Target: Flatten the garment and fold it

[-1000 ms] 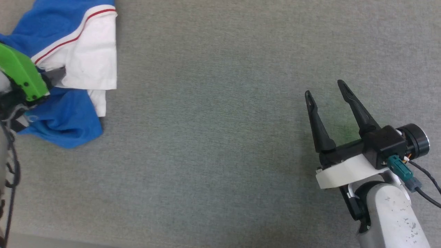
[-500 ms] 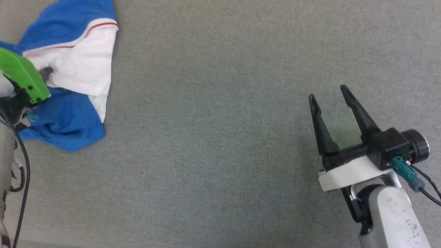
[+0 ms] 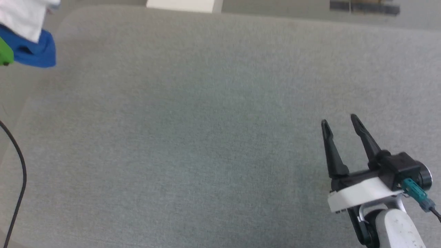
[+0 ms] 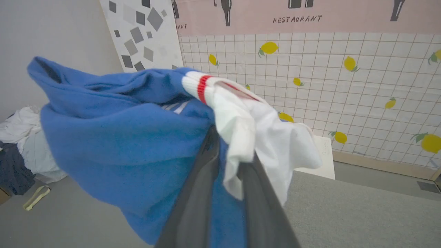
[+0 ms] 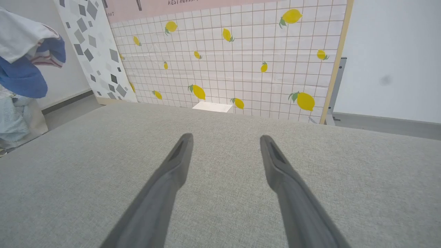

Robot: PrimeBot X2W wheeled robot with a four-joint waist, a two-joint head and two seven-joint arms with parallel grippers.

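Garment (image 4: 131,137) is bunched and pinched tight in the left gripper (image 4: 231,151), held up off the surface (image 3: 206,137) by a fold. Right gripper (image 3: 339,120) sits wide open and empty near the right edge, well apart, so I'd say laying it out is the left arm's job.

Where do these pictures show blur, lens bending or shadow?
Left wrist view: the left pincer's fingers and the blue-and-white jersey they clamp are soft, too near the lens. Right wrist view: the lemon-tile wall has slightly bowed lines. Head view: even light, only a faint shadow beside the right pincer.
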